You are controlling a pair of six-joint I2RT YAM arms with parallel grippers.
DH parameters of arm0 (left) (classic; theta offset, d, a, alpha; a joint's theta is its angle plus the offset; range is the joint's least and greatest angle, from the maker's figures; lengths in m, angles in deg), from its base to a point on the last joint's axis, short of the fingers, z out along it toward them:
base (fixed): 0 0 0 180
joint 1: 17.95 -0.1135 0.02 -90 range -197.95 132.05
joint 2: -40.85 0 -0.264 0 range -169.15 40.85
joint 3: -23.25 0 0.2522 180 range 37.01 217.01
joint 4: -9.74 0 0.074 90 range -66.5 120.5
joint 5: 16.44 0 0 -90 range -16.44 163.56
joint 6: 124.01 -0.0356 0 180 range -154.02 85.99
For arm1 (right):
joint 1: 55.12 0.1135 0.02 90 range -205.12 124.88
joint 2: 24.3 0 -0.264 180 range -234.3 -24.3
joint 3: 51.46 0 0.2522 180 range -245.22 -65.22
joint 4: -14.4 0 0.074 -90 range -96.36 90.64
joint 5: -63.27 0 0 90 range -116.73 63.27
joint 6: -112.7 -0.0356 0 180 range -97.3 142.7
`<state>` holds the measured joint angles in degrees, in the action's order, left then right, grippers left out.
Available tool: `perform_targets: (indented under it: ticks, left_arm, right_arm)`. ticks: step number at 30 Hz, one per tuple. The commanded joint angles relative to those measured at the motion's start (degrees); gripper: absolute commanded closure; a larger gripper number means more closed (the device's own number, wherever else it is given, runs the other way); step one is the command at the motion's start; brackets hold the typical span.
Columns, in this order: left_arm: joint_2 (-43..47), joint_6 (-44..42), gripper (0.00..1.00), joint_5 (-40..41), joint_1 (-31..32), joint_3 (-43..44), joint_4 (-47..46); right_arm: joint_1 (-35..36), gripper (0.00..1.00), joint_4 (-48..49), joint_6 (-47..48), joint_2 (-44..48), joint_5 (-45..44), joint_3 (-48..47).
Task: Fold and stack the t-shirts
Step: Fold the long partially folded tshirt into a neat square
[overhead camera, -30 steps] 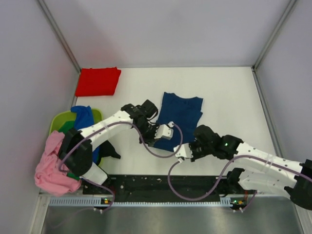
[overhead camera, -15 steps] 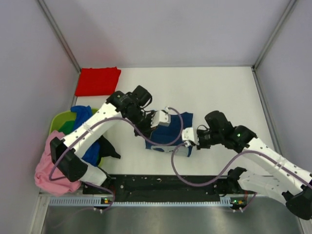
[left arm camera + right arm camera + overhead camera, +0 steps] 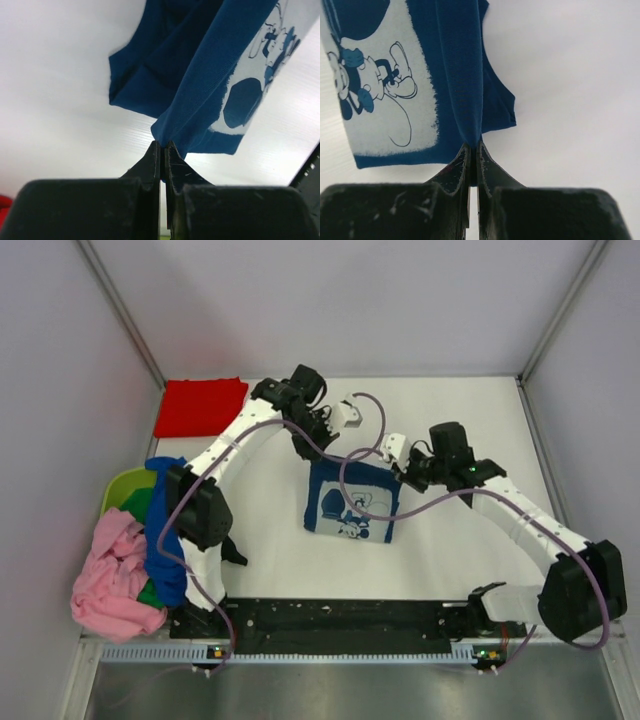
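Note:
The navy blue t-shirt (image 3: pixel 352 502) with the pale cartoon-mouse print lies print side up at the table's middle, its far edge lifted. My left gripper (image 3: pixel 313 453) is shut on the shirt's far left corner, and the cloth (image 3: pixel 200 75) hangs from its tips (image 3: pixel 162 145). My right gripper (image 3: pixel 405 474) is shut on the far right corner; the navy cloth (image 3: pixel 457 75) and the print (image 3: pixel 375 100) hang from its tips (image 3: pixel 472 142). The red t-shirt (image 3: pixel 200 405) lies folded at the far left.
A lime green basket (image 3: pixel 122 487) stands at the left edge. A royal blue tee (image 3: pixel 163 525), a pink tee (image 3: pixel 108 578) and a green tee (image 3: pixel 140 502) spill out of it. Purple cables loop over the navy shirt.
Both grippers carried the navy shirt's near edge up and over towards the far side. The shirt turned over, so the mouse print now shows.

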<state>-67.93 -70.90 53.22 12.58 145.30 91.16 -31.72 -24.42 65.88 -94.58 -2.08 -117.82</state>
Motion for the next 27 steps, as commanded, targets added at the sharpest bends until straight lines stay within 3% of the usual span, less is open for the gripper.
perform_targets:
  ticks: [1,10,18,19,20,22,27]
  left_arm:
    - [-6.0,1.37,1.0,6.1,-2.13,6.66,-0.77]
    - [-14.53,3.83,1.0,13.3,-2.31,10.62,-5.78]
    - [-20.69,6.03,0.99,19.01,-2.49,12.03,-8.5]
    - [-21.3,6.29,0.95,19.63,-2.57,12.03,-9.38]
    - [-21.83,6.56,0.88,19.81,-2.66,12.03,-10.26]
    - [-23.49,8.13,0.8,23.66,-3.27,12.55,-13.85]
    - [-25.97,13.76,0.65,24.22,-7.14,19.85,-14.05]
  right_arm:
    - [-3.09,1.0,7.03,-2.66,-5.21,-3.28,-3.74]
    - [-5.2,1.0,17.57,-8.1,-14.17,-6.36,-4.62]
    - [-5.29,1.0,33.92,-17.68,-22.08,-10.49,-3.04]
    - [-5.21,0.96,36.37,-20.47,-23.31,-10.75,-3.04]
    - [-5.2,0.84,39.36,-23.9,-25.15,-11.54,-3.12]
    - [-3.63,0.69,38.77,-25.06,-29.28,-18.79,-7.58]
    - [-3.71,0.58,21.94,-35.52,-35.62,-31.58,-24.72]
